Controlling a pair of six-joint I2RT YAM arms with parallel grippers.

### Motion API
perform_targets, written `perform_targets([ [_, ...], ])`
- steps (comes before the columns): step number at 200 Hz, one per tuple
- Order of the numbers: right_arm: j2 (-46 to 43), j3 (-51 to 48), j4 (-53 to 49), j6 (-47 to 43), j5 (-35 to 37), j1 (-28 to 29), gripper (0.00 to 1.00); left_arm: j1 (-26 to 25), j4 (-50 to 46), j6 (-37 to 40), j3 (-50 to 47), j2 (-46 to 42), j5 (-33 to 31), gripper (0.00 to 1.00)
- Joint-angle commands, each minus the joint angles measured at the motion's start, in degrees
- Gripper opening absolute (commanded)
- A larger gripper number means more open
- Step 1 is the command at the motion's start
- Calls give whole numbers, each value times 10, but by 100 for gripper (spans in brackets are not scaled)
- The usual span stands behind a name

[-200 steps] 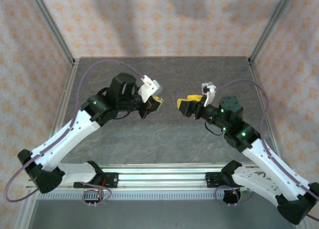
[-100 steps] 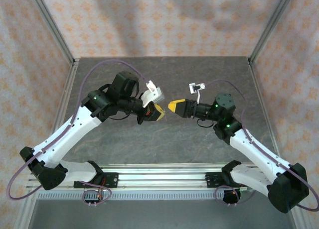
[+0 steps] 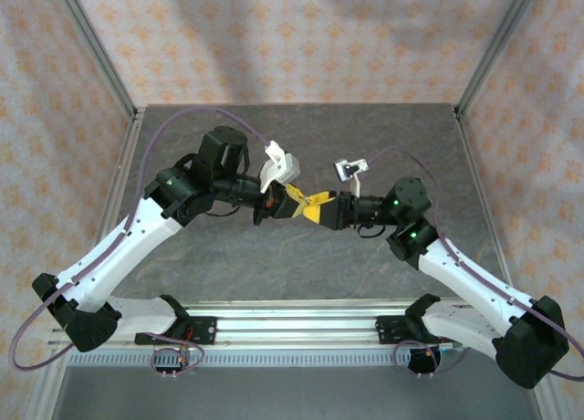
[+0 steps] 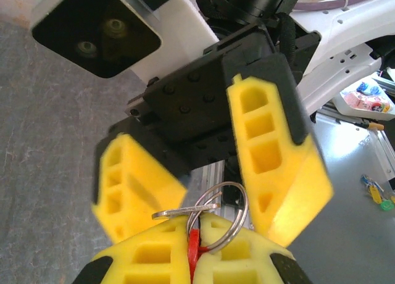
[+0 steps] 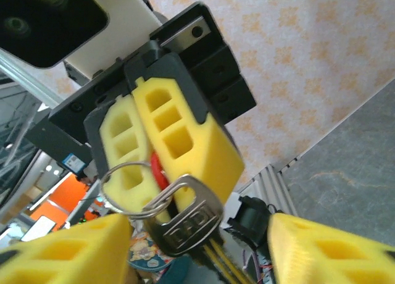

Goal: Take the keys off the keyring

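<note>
Above the middle of the grey table [image 3: 301, 146], the left gripper [image 3: 294, 199] has its fingers closed tight on the red keyring [image 5: 158, 171]. The right gripper [image 3: 321, 209] faces it from the right, its fingers wide apart on both sides of the silvery key [image 5: 185, 225] and not gripping it.

Grey stone-pattern table top [image 3: 301, 265] inside walls [image 3: 301, 36] papered in an orange floral print. Aluminium rail [image 3: 301, 327] runs along the near edge.

place: robotics lab cell | evidence: aluminium frame [image 3: 99, 47], patterned backdrop [image 3: 301, 36], mounting rail [image 3: 301, 321]
</note>
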Motion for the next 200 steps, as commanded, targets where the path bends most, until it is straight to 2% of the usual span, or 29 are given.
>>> perform_targets([
  [1,-21,19,-2,-17,-16,3,46,6,25,-9,-9,-14,11,0],
  [19,-25,25,-27,-32,-9,3,36,7,27,-9,-11,-15,10,0],
  [40,-28,30,-45,-41,-5,3,33,8,27,-8,-16,-19,9,0],
  [58,-31,36,-61,-51,3,3,22,10,25,-7,-19,-22,5,0],
  [68,-35,41,-85,-68,9,3,13,11,23,-3,-19,-23,1,0],
  [96,-52,68,-186,-135,38,3,0,11,18,4,-24,-31,-15,0],
  [121,-79,95,-289,-220,96,6,0,11,11,17,-31,-36,-49,0],
  [160,-108,154,-486,-406,212,38,0,12,31,25,-50,-58,-118,0],
  [200,-127,181,-560,-508,308,80,0,11,52,28,-62,-78,-134,0],
])
